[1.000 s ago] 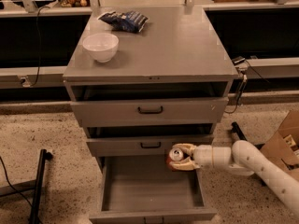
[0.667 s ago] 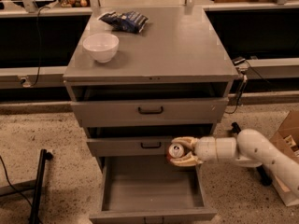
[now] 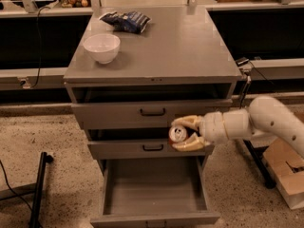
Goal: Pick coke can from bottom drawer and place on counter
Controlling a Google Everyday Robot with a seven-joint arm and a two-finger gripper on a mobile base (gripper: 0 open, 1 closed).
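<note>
The gripper (image 3: pixel 183 133) clamps the coke can (image 3: pixel 178 134) in front of the middle drawer (image 3: pixel 142 147), above the open bottom drawer (image 3: pixel 154 184).

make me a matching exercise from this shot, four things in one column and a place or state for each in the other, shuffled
1 coke can
2 white bowl
3 bottom drawer
4 gripper

a pulled open
b on the counter, left side
c held, silver top facing the camera
d shut on the can, before the middle drawer

Pairs: 1-c, 2-b, 3-a, 4-d
</note>
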